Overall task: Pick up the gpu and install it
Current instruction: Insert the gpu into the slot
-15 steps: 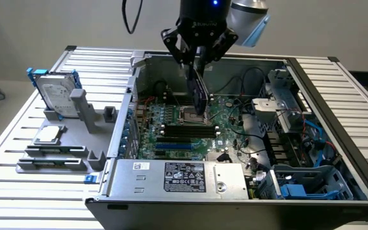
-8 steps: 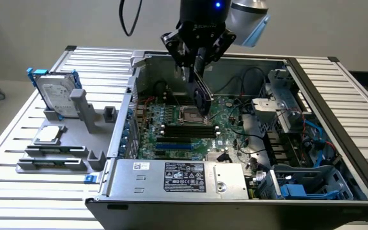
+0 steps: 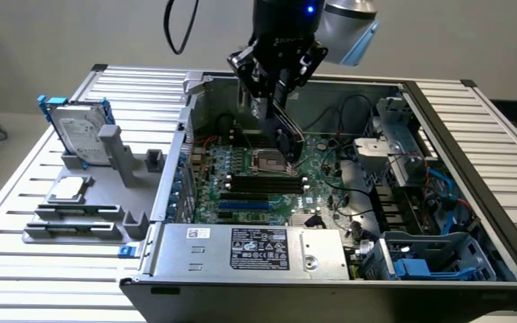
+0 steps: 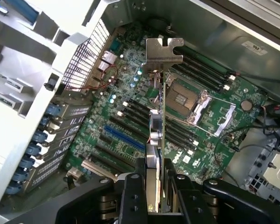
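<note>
Gripper (image 4: 155, 191) clamps the gpu (image 4: 157, 130) edge-on above the motherboard (image 4: 214, 116). Any tilt against the expansion slots (image 4: 125, 139) risks jamming its connector.

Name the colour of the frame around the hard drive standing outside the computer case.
Blue; the frame shows best in the exterior view.

Soft, even light — washed-out glare on the case wall (image 4: 14, 116)

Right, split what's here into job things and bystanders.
Job: gpu, clamped in the gripper above the motherboard; open case.
Lying about: hard drive, chip and memory sticks on the grey rack outside the case.
</note>
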{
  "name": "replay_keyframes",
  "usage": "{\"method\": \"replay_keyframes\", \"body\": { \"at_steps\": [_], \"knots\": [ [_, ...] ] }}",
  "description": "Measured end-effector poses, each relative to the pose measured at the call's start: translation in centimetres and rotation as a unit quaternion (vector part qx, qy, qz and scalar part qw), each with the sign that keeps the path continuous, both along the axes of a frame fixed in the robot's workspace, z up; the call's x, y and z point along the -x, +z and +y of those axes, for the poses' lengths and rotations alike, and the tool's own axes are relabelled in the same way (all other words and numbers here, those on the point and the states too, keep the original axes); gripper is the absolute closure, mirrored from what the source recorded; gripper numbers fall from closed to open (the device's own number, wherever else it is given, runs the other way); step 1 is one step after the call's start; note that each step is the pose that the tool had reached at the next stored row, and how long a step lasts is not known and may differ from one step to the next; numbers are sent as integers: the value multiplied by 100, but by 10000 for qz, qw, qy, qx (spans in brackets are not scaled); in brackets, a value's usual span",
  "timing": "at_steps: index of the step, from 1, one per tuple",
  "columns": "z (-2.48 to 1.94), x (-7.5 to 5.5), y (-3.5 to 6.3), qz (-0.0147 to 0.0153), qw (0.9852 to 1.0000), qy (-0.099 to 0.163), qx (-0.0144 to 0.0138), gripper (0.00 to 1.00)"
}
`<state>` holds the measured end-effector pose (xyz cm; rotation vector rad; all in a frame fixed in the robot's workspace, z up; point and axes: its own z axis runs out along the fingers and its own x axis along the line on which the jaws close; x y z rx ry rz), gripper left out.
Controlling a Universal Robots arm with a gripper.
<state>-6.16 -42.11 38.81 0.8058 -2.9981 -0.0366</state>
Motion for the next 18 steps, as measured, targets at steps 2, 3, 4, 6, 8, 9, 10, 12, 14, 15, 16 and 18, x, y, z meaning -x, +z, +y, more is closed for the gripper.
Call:
{"method": "replay_keyframes", "body": {
  "at_steps": [2,3,4,6,8,9,10,12,14,15,16,18],
  "knots": [
    [0,3,18,-5,9998,175,26,74],
    [0,3,32,-11,9997,261,41,74],
    [0,5,47,-17,9994,346,56,74],
    [0,8,76,-29,9986,524,85,74],
    [0,8,95,-34,9975,704,97,74],
    [0,8,94,-35,9968,793,96,74],
    [0,8,94,-37,9960,883,95,74],
    [1,8,93,-38,9943,1061,96,74],
    [1,8,79,-40,9922,1242,92,74],
    [1,8,67,-43,9909,1340,86,74],
    [1,8,57,-45,9897,1429,80,74],
    [0,8,36,-50,9870,1606,70,74]
  ]
}}
